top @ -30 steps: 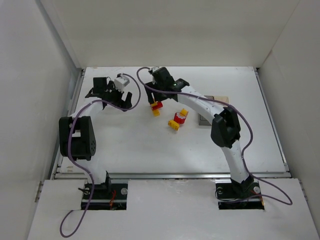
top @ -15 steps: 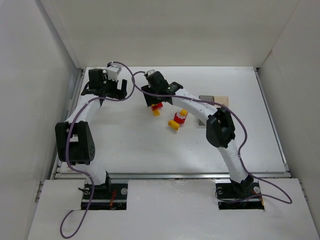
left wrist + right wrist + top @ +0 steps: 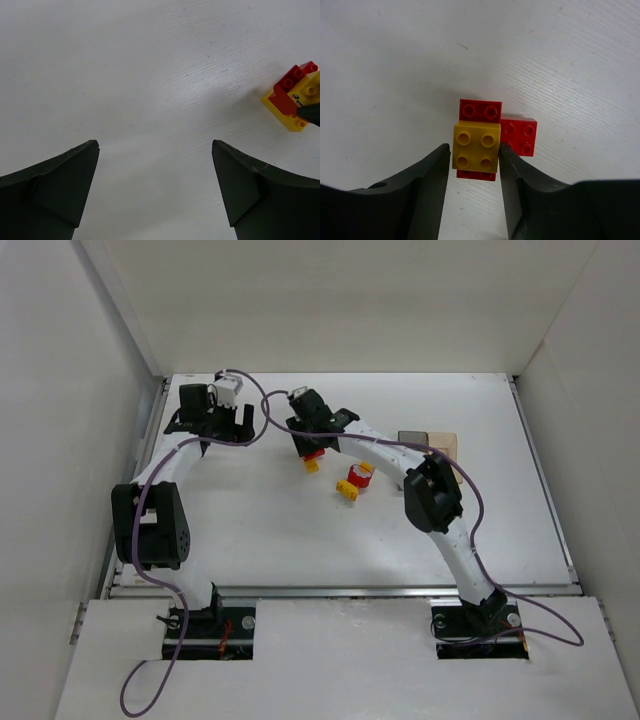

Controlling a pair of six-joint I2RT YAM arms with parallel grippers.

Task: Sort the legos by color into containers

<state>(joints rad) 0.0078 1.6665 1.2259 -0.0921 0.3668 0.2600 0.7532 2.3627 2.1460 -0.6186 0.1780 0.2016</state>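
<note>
A yellow lego (image 3: 476, 146) sits on top of two red legos (image 3: 520, 136) in a small stack (image 3: 314, 458) at the middle back of the table. My right gripper (image 3: 475, 150) is down over this stack, its fingers pressed against both sides of the yellow lego. The same stack shows at the right edge of the left wrist view (image 3: 292, 100). My left gripper (image 3: 155, 147) hangs wide open over bare table, left of the stack (image 3: 212, 428). A second clump of red and yellow legos (image 3: 355, 481) lies further right. The paired containers (image 3: 428, 445) stand behind the right arm, partly hidden.
White walls enclose the table on the left, back and right. The right arm's elbow (image 3: 432, 495) stretches across the table between the second lego clump and the containers. Purple cables loop over both arms.
My right gripper's jaws have narrowed onto the yellow lego and the gripper has edged down. The left gripper swung left and back away from the stack.
</note>
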